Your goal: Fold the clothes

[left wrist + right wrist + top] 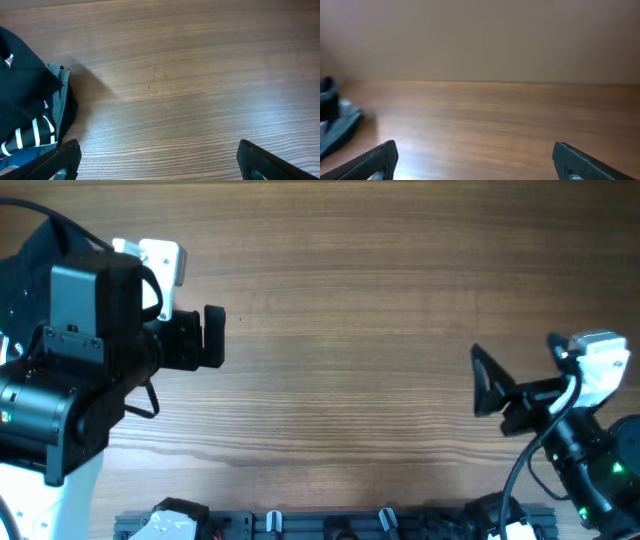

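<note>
At the left edge of the table [350, 300] you have the black T-shirt [25, 85], lying bunched on top of a heap of clothes, neither spread out nor folded. In the left wrist view its small white neck tag [8, 61] shows near the upper left. A blue-grey garment [61, 97] pokes out along the shirt's right side, and a black-and-white striped garment [27, 136] shows underneath, towards the bottom of the view.

Your left gripper [159, 160] hangs over bare wood just to the right of that heap. Its jaws are spread wide with nothing between them. The left finger [62, 157] looks close to the lower edge of the heap, but you cannot tell from here whether it touches the cloth. From overhead, the left arm covers most of the heap, and only dark fabric shows at the left edge.

Your right gripper [475, 160] is on the right side of the table, well apart from the clothes, pointing towards the back of the table. Its jaws are also spread wide and hold nothing. The right wrist camera looks low across the wood, with a plain wall behind. There the heap [334, 122] is only a blurred shape at the far left, with a black garment above a blue-grey one.

Between the two grippers you see only wood grain. A grey rail [330, 525] runs along the bottom edge of the overhead view.
</note>
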Motion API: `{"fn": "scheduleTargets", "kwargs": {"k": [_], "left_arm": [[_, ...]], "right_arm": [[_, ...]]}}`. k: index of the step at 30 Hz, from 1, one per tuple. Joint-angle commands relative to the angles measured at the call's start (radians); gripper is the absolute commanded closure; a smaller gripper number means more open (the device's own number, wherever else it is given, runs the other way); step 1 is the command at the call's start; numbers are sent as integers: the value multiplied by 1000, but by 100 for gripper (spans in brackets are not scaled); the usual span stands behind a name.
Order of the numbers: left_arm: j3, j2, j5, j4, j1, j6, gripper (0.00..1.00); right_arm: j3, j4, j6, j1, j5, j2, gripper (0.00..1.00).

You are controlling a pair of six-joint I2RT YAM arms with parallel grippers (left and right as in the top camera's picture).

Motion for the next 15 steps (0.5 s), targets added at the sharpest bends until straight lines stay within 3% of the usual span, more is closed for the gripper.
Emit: {"fn": "scheduleTargets", "kwargs": {"k": [1,5,9,15], "left_arm": [[3,2,-16,2,-5,-14,0],[3,2,-16,2,-5,-14,0],[3,2,-16,2,-5,-14,0],[3,2,-16,2,-5,-14,0]], "right_arm": [[-69,82,-109,3,127,-11,0],[-332,316,-141,-40,1,-144,0],[-628,488,-78,-77,-91,-338,0],[-939,597,5,-102,-91,-609,0]]}}
